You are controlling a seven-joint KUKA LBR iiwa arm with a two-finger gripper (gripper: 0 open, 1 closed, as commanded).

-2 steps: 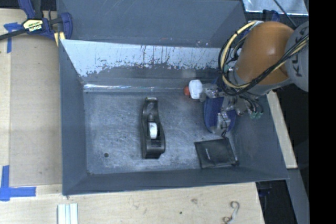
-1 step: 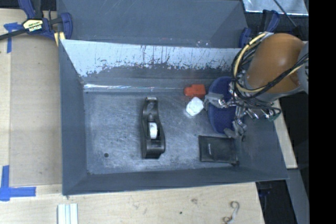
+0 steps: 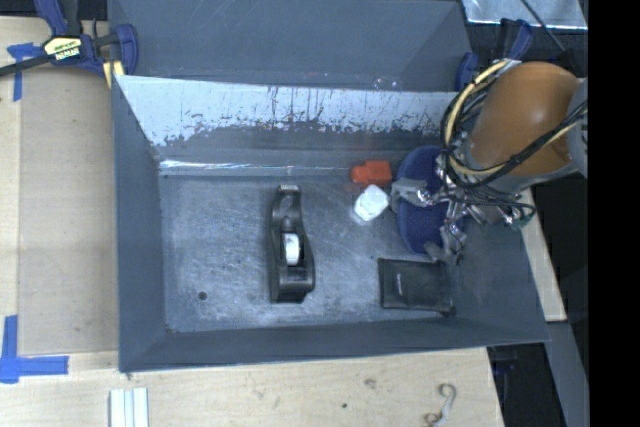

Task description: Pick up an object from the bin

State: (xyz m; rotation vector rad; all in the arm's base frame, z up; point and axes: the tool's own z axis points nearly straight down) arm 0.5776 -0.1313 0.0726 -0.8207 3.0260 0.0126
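Down at the right end of the bin floor, we've got a dark blue rounded object [image 3: 410, 223], close to the right-hand slope, and the gripper [image 3: 447, 237] hangs right over its right-hand side, low in the bin. Can it be called open or closed? No, cannot tell: the tip is a dark tangle against that blue shape, and nothing shows as gripped. Above it sits the arm's orange cover [image 3: 520, 115], with yellow and black cables [image 3: 462, 130] looping down its left side towards the wrist. Just below the blue object, a flat black rectangular thing [image 3: 410, 285] lies on the floor, its upper right corner close under the gripper. Move left of the blue object and there's a small white lump [image 3: 370, 205], just beside it, and an orange block [image 3: 372, 173] a little further back, near the foot of the rear wall. Well apart from all that, at the middle of the floor, a black tape dispenser [image 3: 289, 250] lies lengthwise with a white roll showing in it. Around everything, the grey bin [image 3: 300, 35] slopes up, its back wall scratched and streaked.
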